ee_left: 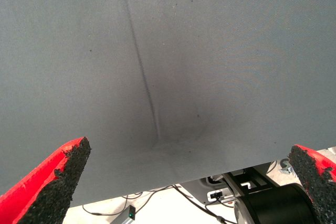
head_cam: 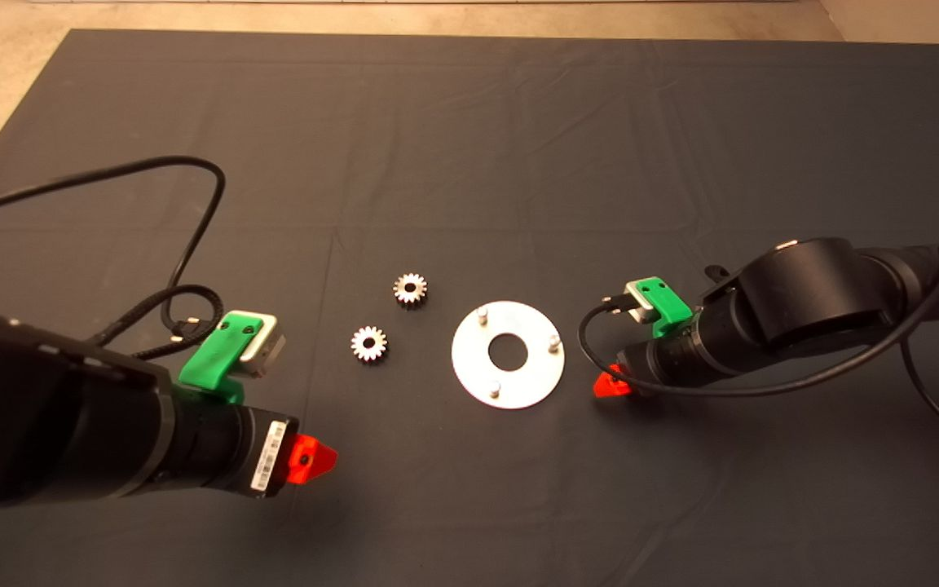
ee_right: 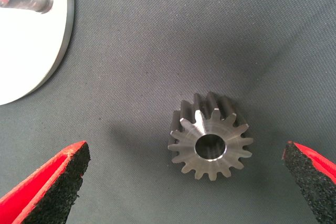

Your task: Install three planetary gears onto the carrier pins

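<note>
I'm hovering the right claw [ee_right: 184, 182], fingers apart, over the third gear [ee_right: 210, 136] right of the disc [head_cam: 508, 354]; next: descend, clamp. Left claw [ee_left: 181, 182] waiting, spread.

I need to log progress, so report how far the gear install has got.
Done: nothing; all three carrier pins on the disc stand bare. In hand: the right gripper is open around one gear that lies flat on the mat beside the disc, not yet gripped. Left: that gear plus two planetary gears on the mat. The left gripper is open over bare mat.
</note>
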Action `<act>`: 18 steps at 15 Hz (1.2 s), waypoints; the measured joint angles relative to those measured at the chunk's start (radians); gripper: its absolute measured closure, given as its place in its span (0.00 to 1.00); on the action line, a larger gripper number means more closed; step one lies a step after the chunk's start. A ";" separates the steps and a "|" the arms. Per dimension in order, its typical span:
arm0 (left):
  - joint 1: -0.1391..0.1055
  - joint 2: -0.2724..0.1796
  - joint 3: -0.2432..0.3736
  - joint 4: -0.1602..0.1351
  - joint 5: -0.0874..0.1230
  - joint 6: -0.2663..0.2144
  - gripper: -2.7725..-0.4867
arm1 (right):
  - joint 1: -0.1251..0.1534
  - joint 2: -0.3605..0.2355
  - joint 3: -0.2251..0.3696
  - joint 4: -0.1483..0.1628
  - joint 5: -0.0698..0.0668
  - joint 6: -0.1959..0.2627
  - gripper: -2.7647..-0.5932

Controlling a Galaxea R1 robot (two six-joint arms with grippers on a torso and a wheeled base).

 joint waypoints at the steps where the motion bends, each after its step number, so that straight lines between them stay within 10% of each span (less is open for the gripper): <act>1: 0.000 0.000 0.000 0.000 0.000 0.000 0.01 | 0.000 0.000 -0.002 0.000 0.000 -0.002 0.01; 18: 0.000 -0.006 0.000 0.000 0.000 0.000 0.01 | -0.044 -0.009 -0.017 -0.028 0.000 -0.009 0.27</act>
